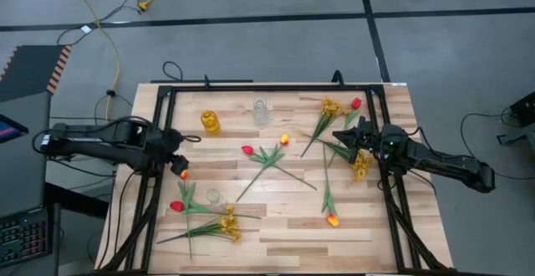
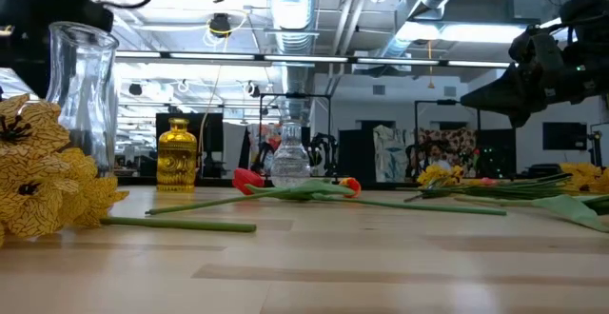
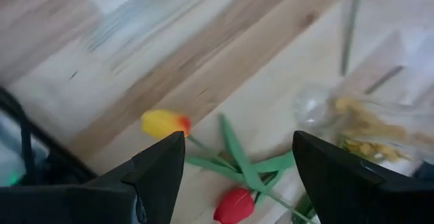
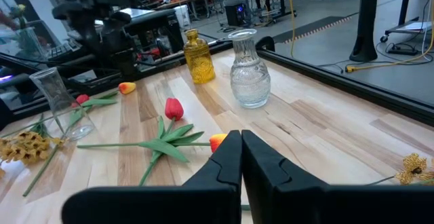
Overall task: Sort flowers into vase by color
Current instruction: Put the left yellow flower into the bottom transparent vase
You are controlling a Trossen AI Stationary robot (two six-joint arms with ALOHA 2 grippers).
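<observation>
Pale striped wooden table (image 1: 284, 217), flowers (image 1: 267, 157) with slim green stems strewn flat across it, left gripper (image 3: 237, 159) with dark fingers spread above a yellow-orange tulip (image 3: 165, 123), right gripper (image 4: 241, 157) pressed together empty, ribbed clear glass vase (image 4: 249, 68), amber textured bottle (image 4: 197, 56)

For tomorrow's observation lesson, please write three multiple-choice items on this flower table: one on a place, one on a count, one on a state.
1. Where does the yellow vase stand?
A. far edge, left of the ribbed clear vase
B. near edge
C. off the table

2. How many vases stand on the table?
A. one
B. three
C. five

3. How is the right pincer?
A. wide open
B. shut, empty
C. shut on a flower

Answers:
1 A, the high view shows it there.
2 B, adding the plain clear vase.
3 B, its fingers meet with nothing between.
</observation>
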